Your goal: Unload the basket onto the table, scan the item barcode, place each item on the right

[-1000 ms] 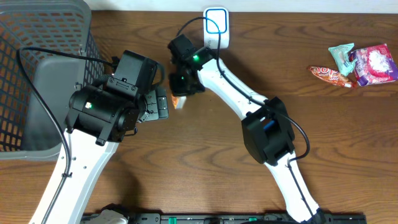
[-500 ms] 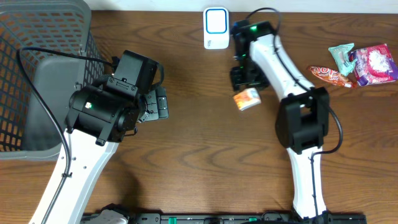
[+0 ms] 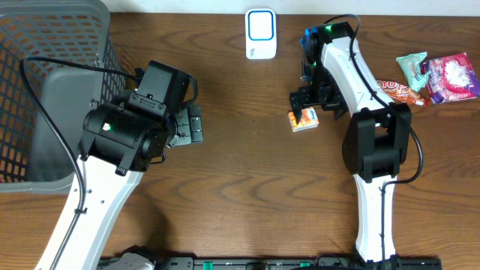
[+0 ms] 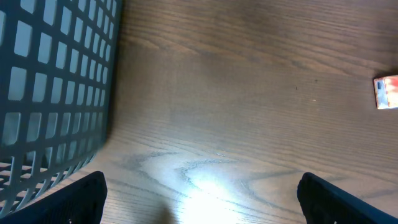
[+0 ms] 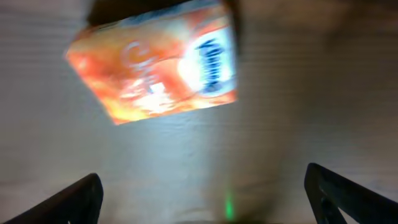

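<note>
Hovering right of centre, right claw (image 5: 205, 202) stands open over the box (image 3: 303, 120), gripping nothing; left claw (image 4: 202, 193) open too. Next, likely: leave the box, move toward the snack packs.

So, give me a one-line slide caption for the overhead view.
Right pincer open over a small orange box, right of the white scanner.

Dark brown wood-grain table (image 3: 247, 195) catches a bright patch of glare (image 4: 205, 186)

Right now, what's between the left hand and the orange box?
Nothing. Only bare table runs from the left hand to the orange box, clear in the overhead view; the left wrist view agrees.
</note>
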